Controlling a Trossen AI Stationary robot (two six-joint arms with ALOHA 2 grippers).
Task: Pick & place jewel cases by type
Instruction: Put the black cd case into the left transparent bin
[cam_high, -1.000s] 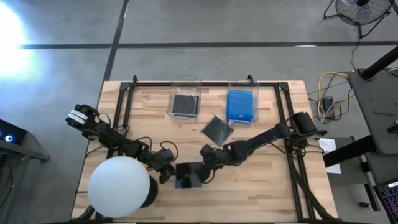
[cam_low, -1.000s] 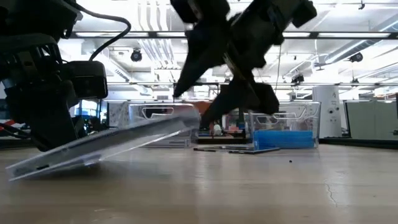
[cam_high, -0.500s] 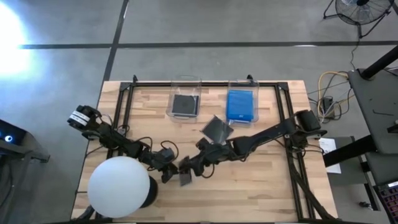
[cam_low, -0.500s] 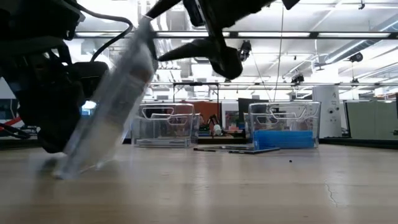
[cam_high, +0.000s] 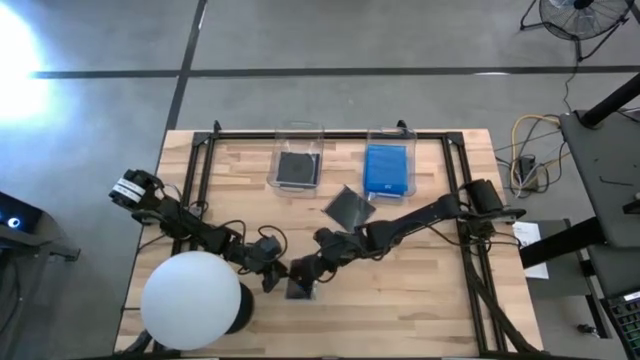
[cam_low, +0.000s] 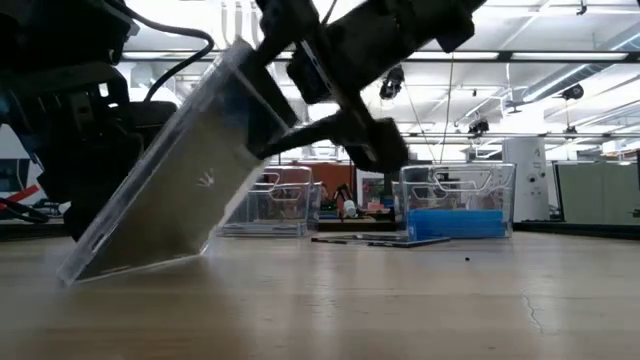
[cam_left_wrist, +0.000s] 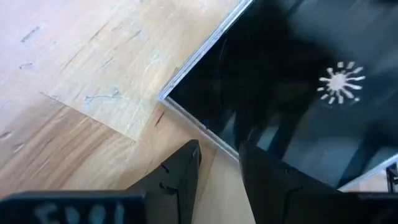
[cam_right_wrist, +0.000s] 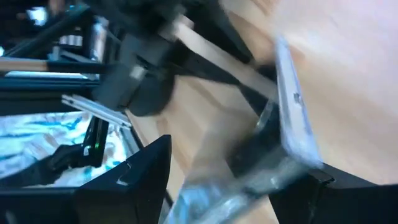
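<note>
Jewel case (cam_low: 170, 180) tilted steeply, lower edge on table (cam_low: 400, 300), right gripper (cam_high: 303, 272) fingers part open around upper edge. Left gripper (cam_high: 268, 279) beside it, fingers apart. Risk: case slips, topples flat.

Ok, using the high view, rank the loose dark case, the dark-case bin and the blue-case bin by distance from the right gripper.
From the right gripper:
1. Loose dark case, mid-table.
2. Dark-case bin, far edge.
3. Blue-case bin, far edge, right of it.

Glossy dark plastic jewel case (cam_left_wrist: 292, 93) on pale, scratched wooden table (cam_left_wrist: 74, 81)
</note>
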